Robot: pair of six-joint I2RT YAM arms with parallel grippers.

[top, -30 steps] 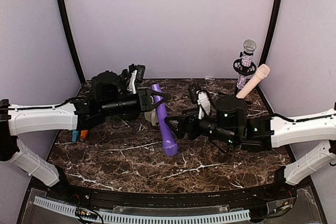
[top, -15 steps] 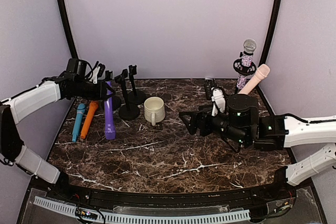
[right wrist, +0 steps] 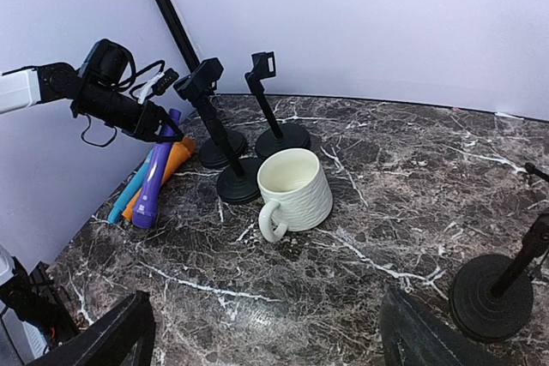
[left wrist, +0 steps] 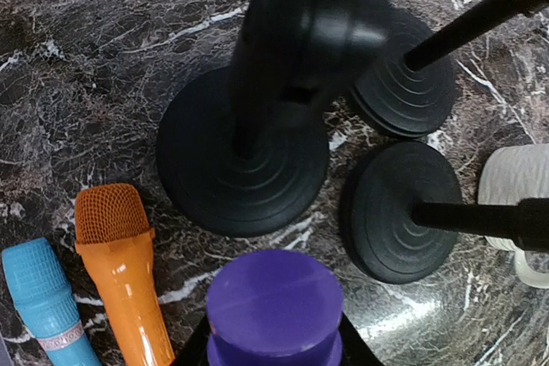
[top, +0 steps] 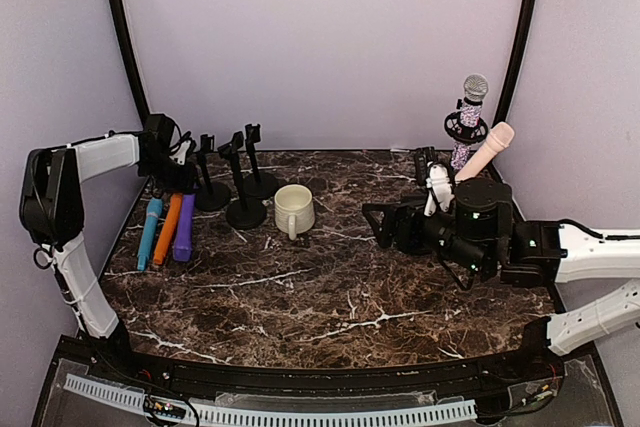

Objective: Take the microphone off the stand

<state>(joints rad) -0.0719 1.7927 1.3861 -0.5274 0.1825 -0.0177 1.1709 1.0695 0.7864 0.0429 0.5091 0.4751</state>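
Observation:
My left gripper (top: 183, 184) is shut on a purple microphone (top: 185, 222) at the far left and holds it tilted, its lower end down by the table. The wrist view shows the microphone's end (left wrist: 274, 302) between the jaws of that gripper (left wrist: 274, 336). It lies next to an orange microphone (top: 167, 230) and a blue one (top: 149, 232). Three empty black stands (top: 245, 197) are just right of them. A sparkly microphone (top: 472, 102) sits in a stand at the back right, with a pink one (top: 486, 152) beside it. My right gripper (top: 385, 227) is open and empty over the table's middle.
A cream mug (top: 293, 210) stands right of the empty stands and shows in the right wrist view (right wrist: 296, 190). A black stand base (right wrist: 491, 296) is near the right gripper. The booth walls and black poles close in both sides.
My left arm has swung from the middle to the far left with the purple microphone and lowered it beside the orange and blue ones. My right arm has drawn back to the right.

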